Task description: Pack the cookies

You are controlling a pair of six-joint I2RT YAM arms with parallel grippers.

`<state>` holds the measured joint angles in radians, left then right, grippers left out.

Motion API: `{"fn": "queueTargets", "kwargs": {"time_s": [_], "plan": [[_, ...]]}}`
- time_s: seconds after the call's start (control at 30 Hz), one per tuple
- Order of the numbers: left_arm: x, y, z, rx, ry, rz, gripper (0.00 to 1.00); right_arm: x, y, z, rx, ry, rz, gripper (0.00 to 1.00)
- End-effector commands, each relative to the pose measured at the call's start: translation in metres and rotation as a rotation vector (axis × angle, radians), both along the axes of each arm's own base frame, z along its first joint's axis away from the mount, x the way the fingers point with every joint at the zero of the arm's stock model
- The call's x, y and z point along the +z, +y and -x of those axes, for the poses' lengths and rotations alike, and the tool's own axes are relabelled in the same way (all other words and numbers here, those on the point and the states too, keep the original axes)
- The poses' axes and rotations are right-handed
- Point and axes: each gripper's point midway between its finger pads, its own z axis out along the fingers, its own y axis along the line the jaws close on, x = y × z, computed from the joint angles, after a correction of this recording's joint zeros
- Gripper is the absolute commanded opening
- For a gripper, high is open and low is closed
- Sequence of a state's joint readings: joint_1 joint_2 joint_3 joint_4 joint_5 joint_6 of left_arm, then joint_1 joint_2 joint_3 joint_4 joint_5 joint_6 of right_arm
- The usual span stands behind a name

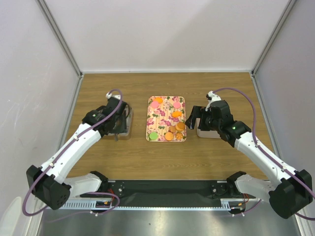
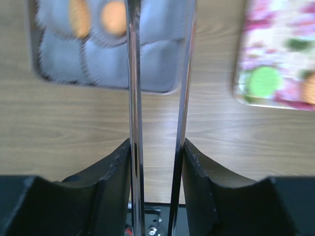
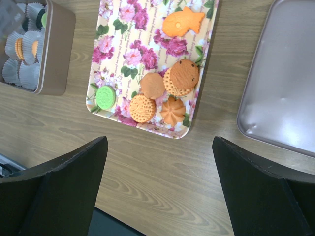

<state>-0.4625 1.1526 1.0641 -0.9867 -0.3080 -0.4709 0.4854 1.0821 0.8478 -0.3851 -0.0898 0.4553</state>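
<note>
Packing cookies: tray to tin
Left fingers (image 2: 115, 169) pinch empty tongs (image 2: 134, 98) by the tin (image 3: 58, 51), near the counter's left edge; right fingers (image 3: 74, 177) spread. Cookies (image 3: 183, 74) lie on the middle tray (image 3: 118, 54): swing across, squeeze one gently.

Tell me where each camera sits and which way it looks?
Top external: fixed above and behind the robot, looking down on the table; the left arm and right arm show.
Left wrist: on the left wrist, looking along the tongs toward the tin; the left fingers grip them.
Right wrist: on the right wrist, looking down at the tray; the open right fingers show.
Both wrist views share the green cookie.
</note>
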Motion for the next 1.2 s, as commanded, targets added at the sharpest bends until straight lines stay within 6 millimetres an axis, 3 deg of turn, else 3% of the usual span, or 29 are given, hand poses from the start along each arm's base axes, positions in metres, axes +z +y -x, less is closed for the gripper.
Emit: {"fn": "queueTargets", "kwargs": {"time_s": [0.0,0.07,0.23,0.43,0.7,1.17], "plan": [[0.031,-0.039,-0.014,-0.066,-0.089,0.046,0.46,0.026,0.000,-0.008,-0.022,-0.068,-0.012,0.94],[0.037,-0.070,-0.013,-0.133,-0.103,0.061,0.47,0.026,-0.005,-0.008,-0.038,-0.069,-0.003,0.95],[0.021,-0.141,-0.005,-0.294,-0.059,0.094,0.48,0.030,-0.014,-0.005,-0.071,-0.076,0.007,0.95],[0.001,-0.193,0.009,-0.413,-0.015,0.151,0.49,0.032,-0.021,0.000,-0.089,-0.076,0.008,0.95],[-0.014,-0.211,0.023,-0.463,0.029,0.156,0.50,0.031,-0.021,0.000,-0.094,-0.070,0.004,0.95],[-0.032,-0.207,0.036,-0.458,0.069,0.126,0.44,0.026,-0.020,-0.002,-0.093,-0.067,0.006,0.95]]}}
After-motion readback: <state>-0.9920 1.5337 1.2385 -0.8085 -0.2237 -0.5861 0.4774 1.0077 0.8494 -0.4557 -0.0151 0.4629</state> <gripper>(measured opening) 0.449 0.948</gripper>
